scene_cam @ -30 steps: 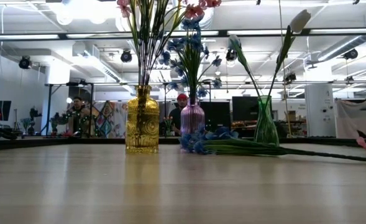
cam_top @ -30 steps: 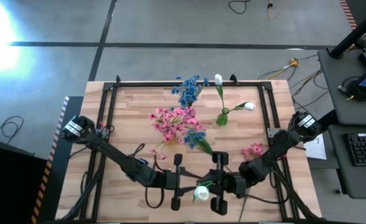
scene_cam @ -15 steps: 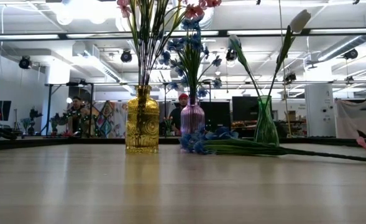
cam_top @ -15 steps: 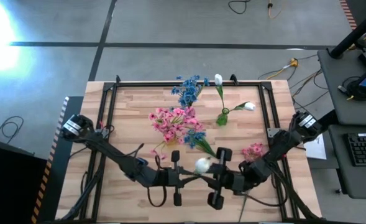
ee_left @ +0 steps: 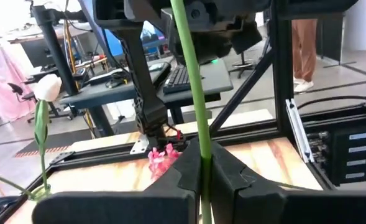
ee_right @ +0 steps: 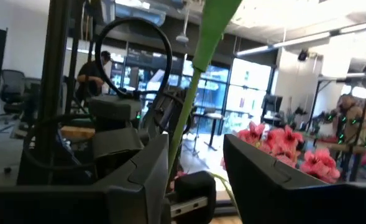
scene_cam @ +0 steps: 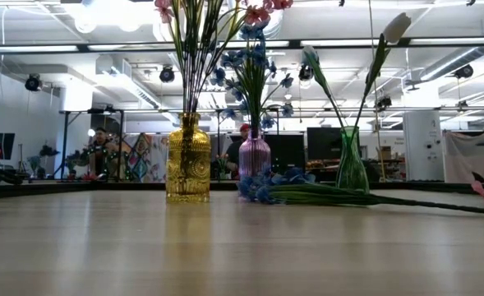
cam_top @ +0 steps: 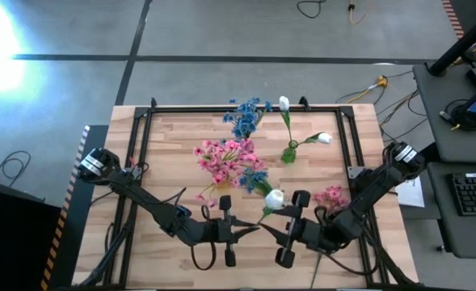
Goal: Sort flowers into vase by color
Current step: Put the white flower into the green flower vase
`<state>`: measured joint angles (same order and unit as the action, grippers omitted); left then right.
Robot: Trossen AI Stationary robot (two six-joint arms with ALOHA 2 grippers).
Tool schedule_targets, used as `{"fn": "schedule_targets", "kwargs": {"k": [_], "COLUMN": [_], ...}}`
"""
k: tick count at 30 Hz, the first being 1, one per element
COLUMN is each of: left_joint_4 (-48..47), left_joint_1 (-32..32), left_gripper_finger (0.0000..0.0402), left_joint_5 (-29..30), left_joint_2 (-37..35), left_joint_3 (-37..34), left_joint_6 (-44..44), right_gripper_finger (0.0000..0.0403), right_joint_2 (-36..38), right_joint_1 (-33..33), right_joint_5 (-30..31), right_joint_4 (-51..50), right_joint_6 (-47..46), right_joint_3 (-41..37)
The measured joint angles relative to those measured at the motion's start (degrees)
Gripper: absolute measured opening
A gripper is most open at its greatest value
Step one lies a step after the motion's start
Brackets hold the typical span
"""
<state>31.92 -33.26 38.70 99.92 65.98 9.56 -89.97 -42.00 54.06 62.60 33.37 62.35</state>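
A white tulip bud [cam_top: 274, 196] tops a long green stem [ee_left: 194, 93] that stands nearly upright between my two grippers near the table's front edge. My left gripper [ee_left: 201, 168] is shut on this stem. My right gripper [ee_right: 195, 162] faces it, open, its fingers on either side of the same stem [ee_right: 181, 124]; I cannot tell whether they touch it. Pink blossoms [cam_top: 225, 158] stand in the yellow vase [scene_cam: 188, 160], blue ones [cam_top: 246, 117] in the purple vase [scene_cam: 254, 156], and white tulips [cam_top: 284, 103] in the green vase [scene_cam: 351, 164]. My left gripper pinches the tulip's green stem [ee_left: 201, 149] between its two fingers, low on the stem. The fingers come level from the table's left and lie across it. The stem rises above the fingers, clear of the table, with the bud leaning toward the far edge.
A loose blue spray [scene_cam: 274, 185] lies on the table by its stem, in front of the vases. A loose pink spray [cam_top: 330, 196] lies at the right, close to my right arm. A black frame [cam_top: 343, 121] runs round the table.
The white tulip has swung over on its stem: its bud stood toward the near edge between the grippers and now leans toward the far edge. My left gripper has closed on the stem. My right gripper has moved slightly toward the table's right edge.
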Motion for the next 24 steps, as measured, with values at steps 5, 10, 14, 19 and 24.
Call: {"fn": "schedule_targets", "kwargs": {"k": [5,10,14,19,24], "left_joint_4": [-0.07,-1.33,-3.55,-5.10,-5.08], "left_joint_1": [0.00,-0.02,-0.02,-0.02,-0.02], "left_gripper_finger": [0.0000,0.0000,0.0000,0.0000,0.0000], "left_joint_5": [1.51,2.97,6.85,7.28,7.28], "left_joint_2": [0.00,0.00,0.00,0.00,0.00], "left_joint_3": [0.00,0.00,0.00,0.00,-0.07], "left_joint_6": [0.36,0.44,0.10,-0.13,-0.37], "right_gripper_finger": [0.0152,0.0153,0.0153,0.0153,0.0146], "right_joint_2": [1.79,3.09,3.18,3.21,3.23], "right_joint_1": [-0.02,0.00,0.00,0.31,0.42], "right_joint_5": [-0.04,-0.04,-0.07,-0.02,-0.04], "right_joint_4": [-4.97,-8.79,-12.99,-17.08,-19.44], "right_joint_6": [-4.23,-6.90,-8.31,-9.85,-9.52], "right_joint_3": [0.00,0.59,2.30,4.91,6.57]}}
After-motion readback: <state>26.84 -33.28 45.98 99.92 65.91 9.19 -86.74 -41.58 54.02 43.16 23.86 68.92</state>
